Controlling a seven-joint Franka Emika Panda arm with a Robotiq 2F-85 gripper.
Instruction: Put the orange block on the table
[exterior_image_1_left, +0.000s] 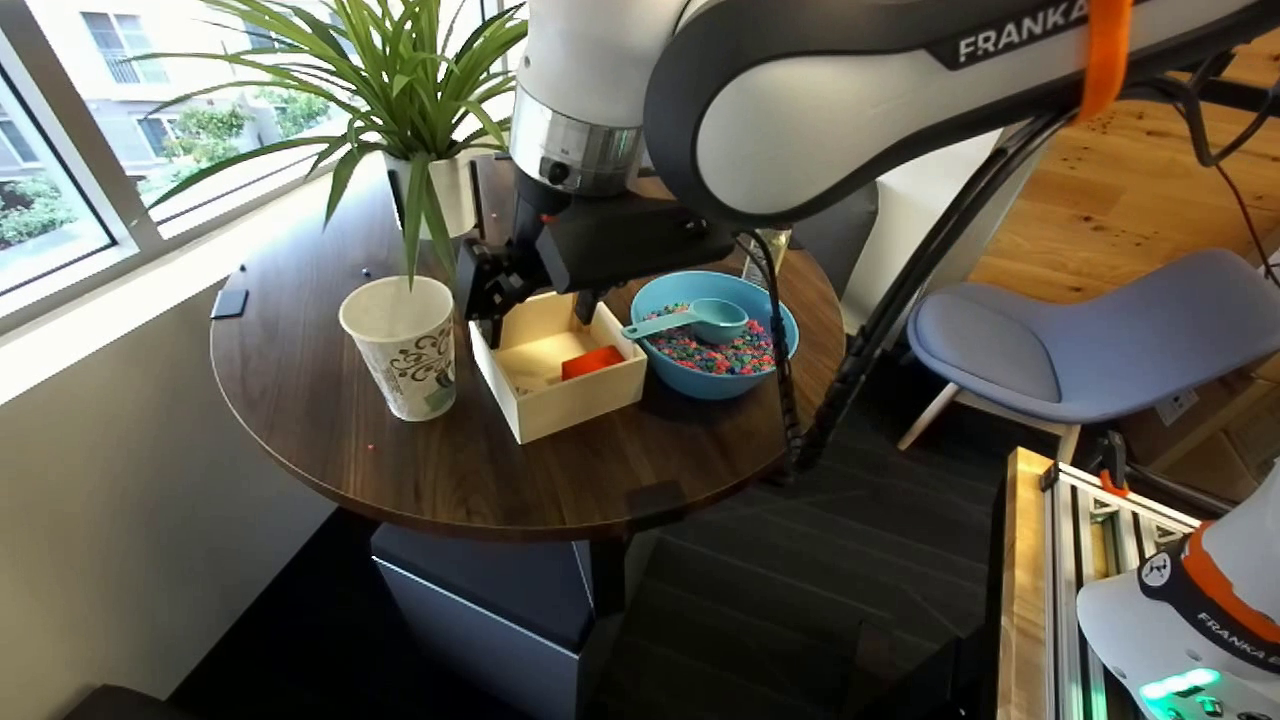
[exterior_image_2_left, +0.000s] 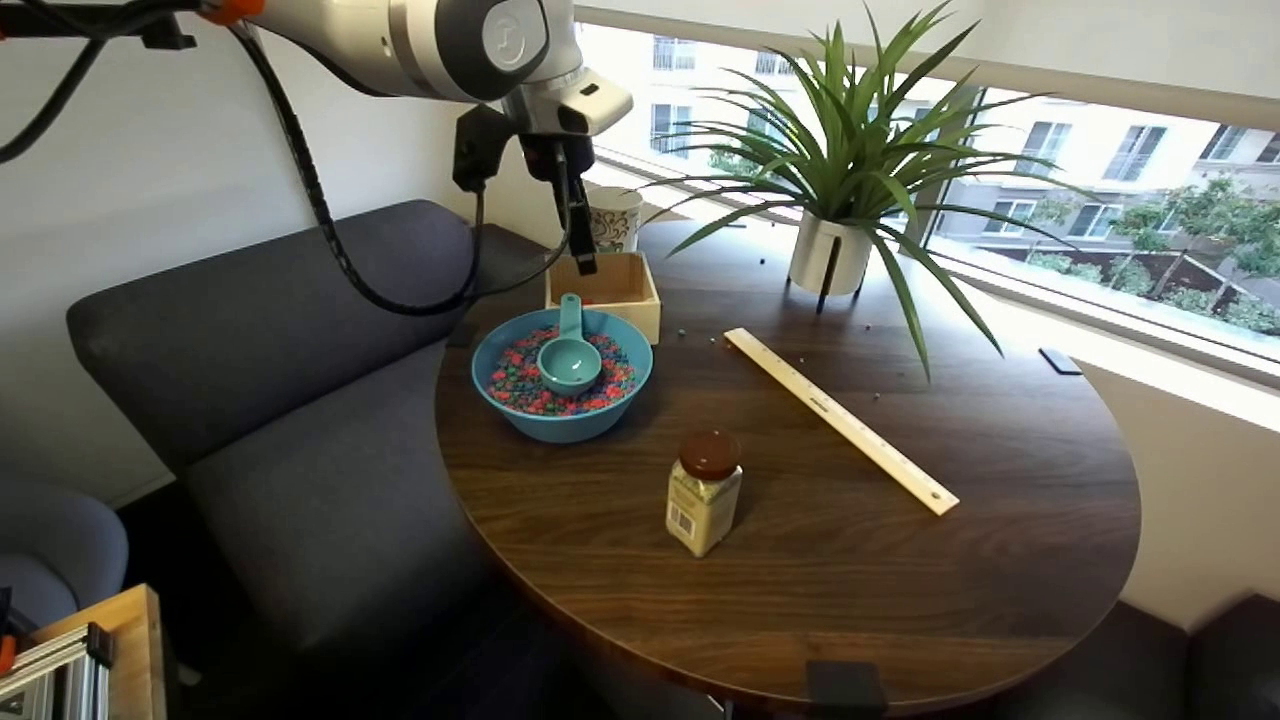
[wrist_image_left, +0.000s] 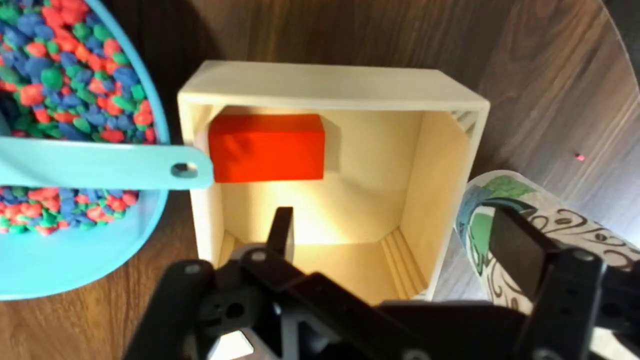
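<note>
I see the jaws apart; up and left of them in the wrist view lies the orange block (wrist_image_left: 268, 150), long axis left-right like their gap

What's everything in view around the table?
table: one, dark brown, mid-scene
tray: one, cream, on table
orange block: one, orange-red, inside tray
bowl: one, blue, beside tray
pellets: many, multicoloured, mostly in bowl
scoop: one, teal, in bowl
cup: one, patterned white, beside tray
jar: one, tan, on table
stick: one, pale wooden, on table
plant: one, green, on table
edge patches: several, black, table rim
chair: one, blue-grey, beside table
bench: count unclear, grey, by table
window: several panes, clear, behind plant
claw: one, black, open, over tray
arm: one, white, black, over table
</note>
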